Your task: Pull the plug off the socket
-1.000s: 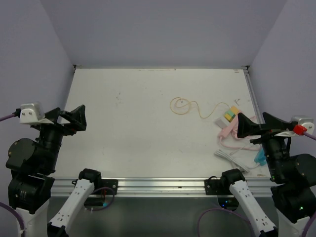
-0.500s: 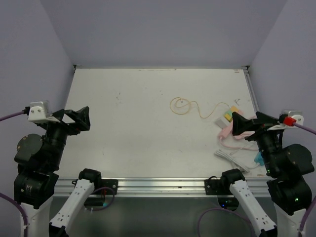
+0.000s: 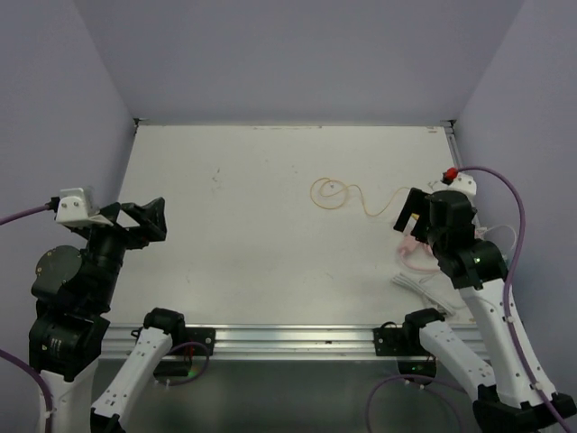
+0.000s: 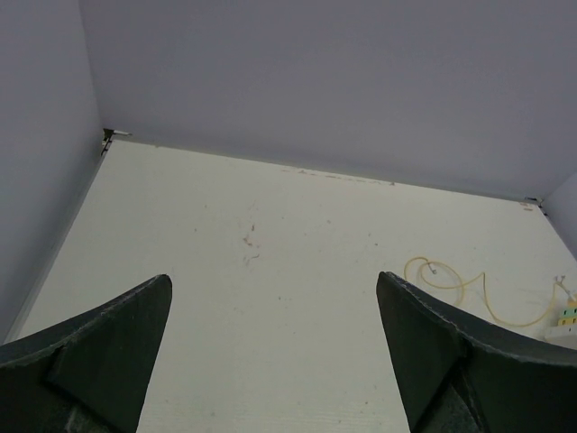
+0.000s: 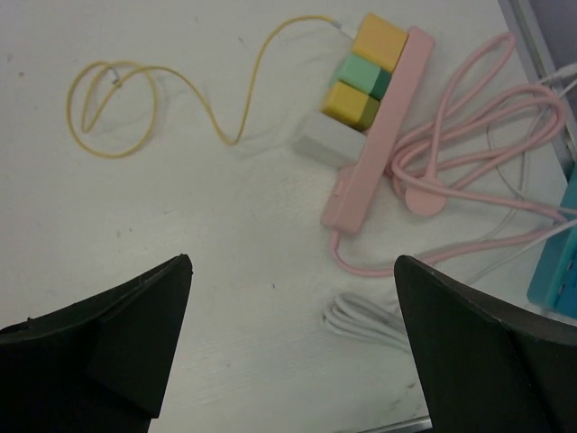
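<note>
A pink power strip (image 5: 383, 135) lies at the table's right side. Three coloured cube plugs sit along its left face: orange-yellow (image 5: 379, 41), green (image 5: 361, 74) and yellow (image 5: 350, 104). A white plug block (image 5: 317, 142) sits below them. A thin yellow cable (image 5: 108, 99) runs from the top cube into a coil. My right gripper (image 5: 293, 262) is open and empty, hovering above the table just short of the strip. In the top view my right gripper (image 3: 415, 216) hides most of the strip. My left gripper (image 4: 275, 278) is open and empty, far off at the left (image 3: 149, 219).
The strip's pink cord (image 5: 469, 135) lies looped to the right of it. A white cable bundle (image 5: 370, 320) lies near the front edge, and a blue object (image 5: 554, 262) lies at the far right. The table's right rail (image 3: 460, 176) is close by.
My right arm has swung down and inward from the table's right edge and now points down over the power strip. My left arm has shifted only slightly.
</note>
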You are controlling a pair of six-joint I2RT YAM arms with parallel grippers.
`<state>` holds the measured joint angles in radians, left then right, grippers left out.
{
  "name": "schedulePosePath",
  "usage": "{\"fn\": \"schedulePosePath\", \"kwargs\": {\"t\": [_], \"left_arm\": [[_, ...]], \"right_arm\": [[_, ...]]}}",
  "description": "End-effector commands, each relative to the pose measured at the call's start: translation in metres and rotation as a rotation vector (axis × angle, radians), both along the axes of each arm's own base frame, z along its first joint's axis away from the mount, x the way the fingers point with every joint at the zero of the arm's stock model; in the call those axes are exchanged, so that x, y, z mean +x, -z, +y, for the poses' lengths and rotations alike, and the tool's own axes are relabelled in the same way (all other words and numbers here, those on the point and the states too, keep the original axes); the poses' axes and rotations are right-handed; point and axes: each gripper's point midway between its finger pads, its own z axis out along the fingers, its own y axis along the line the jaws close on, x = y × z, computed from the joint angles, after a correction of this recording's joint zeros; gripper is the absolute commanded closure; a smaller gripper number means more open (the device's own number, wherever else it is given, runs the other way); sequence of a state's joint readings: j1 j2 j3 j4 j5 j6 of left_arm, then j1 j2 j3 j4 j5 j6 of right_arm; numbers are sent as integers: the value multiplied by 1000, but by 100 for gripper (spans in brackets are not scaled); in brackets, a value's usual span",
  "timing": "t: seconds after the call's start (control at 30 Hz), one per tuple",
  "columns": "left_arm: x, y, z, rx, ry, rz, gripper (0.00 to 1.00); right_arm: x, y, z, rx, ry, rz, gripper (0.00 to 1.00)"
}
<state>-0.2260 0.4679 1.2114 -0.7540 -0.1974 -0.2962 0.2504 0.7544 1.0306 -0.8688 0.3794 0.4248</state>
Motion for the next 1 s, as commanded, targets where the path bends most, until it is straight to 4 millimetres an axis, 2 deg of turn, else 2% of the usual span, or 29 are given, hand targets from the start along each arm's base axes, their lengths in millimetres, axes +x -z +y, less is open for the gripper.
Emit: {"fn": "schedulePosePath", "kwargs": {"t": [0.0, 0.03, 0.17, 0.23, 0.27, 0.3, 0.37, 0.43, 0.47, 0.6, 0.8, 0.97], "left_arm": [[-1, 4, 0, 2, 2, 6, 0], [-1, 5, 0, 3, 2, 6, 0], [-1, 11, -1, 6, 5, 17, 0], [-2, 13, -1, 4, 8, 18, 0], [-1, 16, -2, 6, 13, 27, 0], [-1, 17, -2, 7, 14, 30, 0], [-1, 21, -2, 9, 14, 39, 0], [0, 26, -3, 10, 14, 48, 0], [-1, 26, -4, 9, 20, 45, 0], [3, 35, -6, 10, 28, 66, 0], [6, 44, -7, 17, 33, 90, 1], [12, 52, -9, 26, 33, 111, 0]], "right_arm": [[-1, 21, -5, 42, 103, 41, 1], [0, 36, -5, 38, 116, 85, 1], [4, 72, -10, 46, 190, 166, 1], [6, 92, -11, 77, 219, 198, 1], [8, 102, -19, 98, 260, 219, 1], [9, 110, -15, 150, 252, 237, 2], [10, 129, -26, 193, 311, 259, 7], [15, 143, -23, 241, 312, 263, 13], [17, 148, -28, 262, 334, 271, 13], [30, 159, -24, 312, 324, 260, 14], [41, 173, -40, 289, 374, 250, 16], [50, 181, -43, 291, 374, 261, 23]]}}
